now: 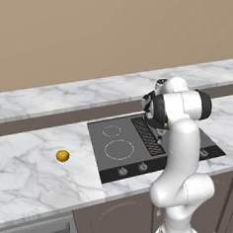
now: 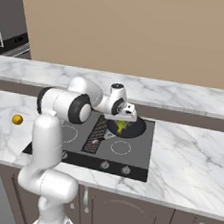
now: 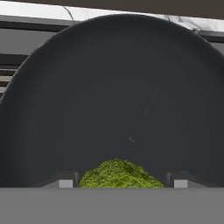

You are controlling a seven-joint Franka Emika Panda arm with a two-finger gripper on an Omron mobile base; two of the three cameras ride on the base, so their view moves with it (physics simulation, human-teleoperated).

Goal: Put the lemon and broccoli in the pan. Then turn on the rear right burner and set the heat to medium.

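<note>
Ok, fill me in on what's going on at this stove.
The arm has its gripper low over the pan on the rear right burner, with the broccoli between its fingers. Whether the fingers grip it or have let go cannot be told. The lemon sits on the counter left of the stove, not yet in the pan.

A marble counter (image 1: pixel 34 179) carries a black stove (image 1: pixel 107 161) set into it. The lemon (image 1: pixel 62 156) lies on the counter left of the stove. The pan (image 2: pixel 137 129) sits on the stove's rear right burner.
</note>
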